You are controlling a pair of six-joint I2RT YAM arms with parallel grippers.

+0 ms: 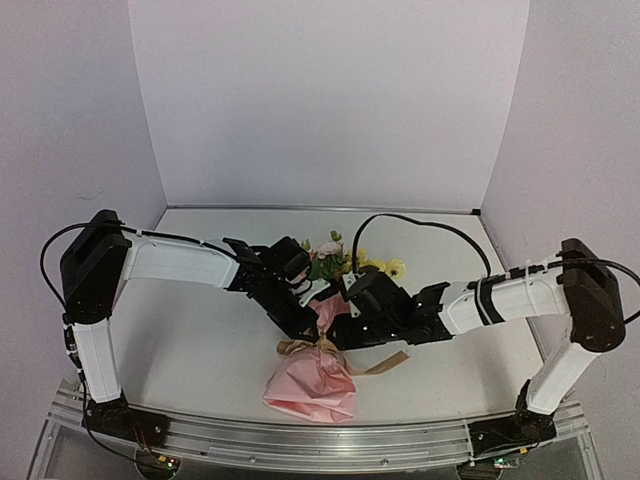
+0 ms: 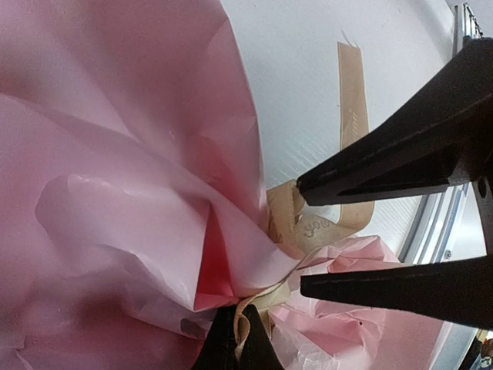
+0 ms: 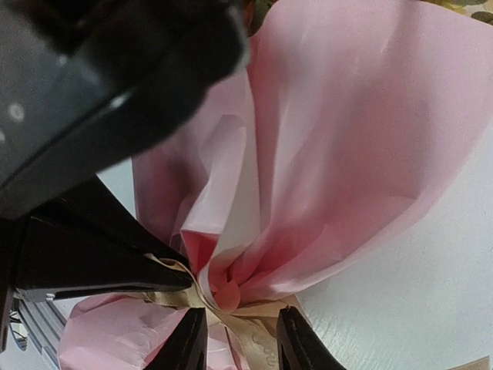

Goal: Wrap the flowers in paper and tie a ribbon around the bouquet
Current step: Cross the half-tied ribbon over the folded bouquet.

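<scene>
From the top camera you see the bouquet [image 1: 326, 312] lying just below the centre of the frame on the table [image 1: 200, 350]. Its flowers [image 1: 335, 258] point toward the upper edge, and the paper [image 1: 312, 388] flares out as a crumpled skirt toward the lower edge. Both arms meet at the pinched waist: your left gripper [image 1: 303, 328] comes in from the left, your right gripper [image 1: 338, 332] from the right. The ribbon [image 1: 385, 364] circles that waist, and one tail runs off to the right across the table.

In the left wrist view, the paper [image 2: 115, 154] fills the left half in soft folds. At the bottom centre your left gripper [image 2: 240, 327] is closed tight, with a strand of ribbon [image 2: 352, 100] pinched between its fingertips at the gathered neck. At the right, the two black fingers of the right gripper [image 2: 302, 237] stand apart (a clear gap between them), and the ribbon's loop passes behind the upper one. One tail climbs toward the upper right over the table.

In the right wrist view, your right gripper [image 3: 241, 316] sits at the bottom centre with its jaws parted. The ribbon [image 3: 258, 343] lies between the fingers, squeezed by neither. The paper [image 3: 347, 139] fans up and to the right from the gathered neck. The left gripper [image 3: 166, 266] reaches in from the left, its tips on the ribbon at that neck.
</scene>
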